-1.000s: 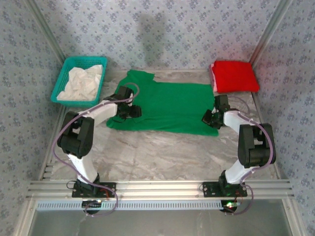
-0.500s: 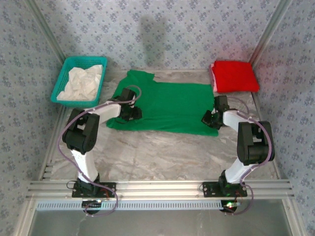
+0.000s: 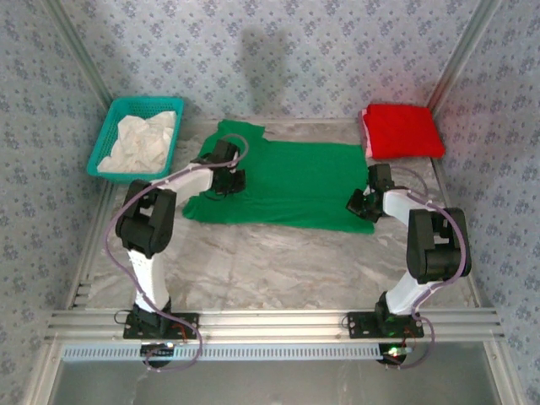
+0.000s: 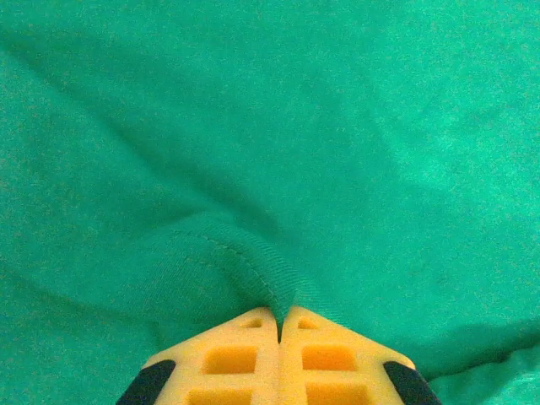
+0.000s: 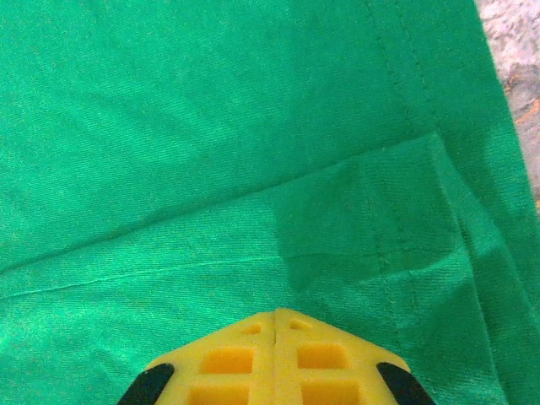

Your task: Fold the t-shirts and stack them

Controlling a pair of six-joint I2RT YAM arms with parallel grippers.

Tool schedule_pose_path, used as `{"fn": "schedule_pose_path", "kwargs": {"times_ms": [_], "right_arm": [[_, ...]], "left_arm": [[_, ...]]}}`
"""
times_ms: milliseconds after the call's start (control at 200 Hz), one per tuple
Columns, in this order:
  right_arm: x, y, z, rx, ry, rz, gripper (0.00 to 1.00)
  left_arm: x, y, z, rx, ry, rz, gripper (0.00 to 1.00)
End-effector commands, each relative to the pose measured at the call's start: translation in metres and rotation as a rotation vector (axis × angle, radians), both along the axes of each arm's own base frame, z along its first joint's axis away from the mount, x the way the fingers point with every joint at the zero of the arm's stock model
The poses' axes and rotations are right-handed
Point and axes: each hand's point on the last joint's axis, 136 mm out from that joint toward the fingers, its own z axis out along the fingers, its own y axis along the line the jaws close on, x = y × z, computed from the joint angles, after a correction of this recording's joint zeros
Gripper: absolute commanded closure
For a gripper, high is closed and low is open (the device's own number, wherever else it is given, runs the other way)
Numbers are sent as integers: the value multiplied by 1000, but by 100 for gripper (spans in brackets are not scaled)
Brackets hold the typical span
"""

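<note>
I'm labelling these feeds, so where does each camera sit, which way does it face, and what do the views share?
Top external: fixed above and behind the arms, facing down over the marbled table; both arms show, left gripper and right gripper on the spread bright green fabric t-shirt.
Left wrist: on that wrist, facing down past its shut yellow fingertips, pinching a green hem.
Right wrist: likewise, shut yellow fingertips against green cloth, bare table top right.
Shared: all three see the green t-shirt.

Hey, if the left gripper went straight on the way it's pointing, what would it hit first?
The green t-shirt: the left gripper is shut on a ridge of it, with more green cloth right ahead; depth beyond unclear.
</note>
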Motion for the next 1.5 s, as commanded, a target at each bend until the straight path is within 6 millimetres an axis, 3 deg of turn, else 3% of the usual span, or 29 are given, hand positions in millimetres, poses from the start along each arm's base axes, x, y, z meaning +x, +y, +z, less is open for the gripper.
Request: {"fn": "schedule_pose_path", "kwargs": {"times_ms": [0, 90, 180, 305, 450, 540, 630, 725, 869, 994, 1129, 1229, 1409, 1494], "right_arm": [[-2, -1, 0, 13, 2, -13, 100], [-3, 0, -1, 17, 3, -12, 100], [-4, 0, -1, 21, 7, -14, 100], [-5, 1, 0, 22, 9, -7, 100], [-7, -1, 7, 4, 8, 5, 100], [-7, -4, 12, -18, -2, 10, 100], [-7, -6, 17, -33, -8, 12, 100], [-4, -1, 22, -29, -23, 31, 100], [-1, 4, 20, -23, -15, 46, 99], [-1, 7, 17, -13, -9, 45, 98], [-2, 8, 18, -6, -16, 41, 98], [-5, 8, 20, -9, -21, 41, 98], [-11, 3, 22, -22, -22, 30, 97], [-12, 2, 21, -22, -21, 30, 97]], "left_arm": [[16, -7, 8, 42, -8, -30, 97], [32, -18, 11, 39, -13, -52, 92], [47, -30, 15, 53, -23, -82, 65], [56, -39, 44, 68, -99, -104, 61], [44, -14, 90, 87, -224, -42, 50], [23, 11, 100, 77, -252, 11, 43], [1, 26, 100, 44, -254, 34, 47], [-17, 33, 84, 27, -209, 36, 48], [-19, 6, 59, -44, -144, -39, 52], [-7, -31, 48, -44, -143, -103, 51], [18, -54, 18, -56, -105, -110, 46], [42, -66, 10, -49, -100, -112, 57], [76, -87, 43, -91, -176, -117, 60], [85, -87, 62, -102, -216, -108, 59]]}}
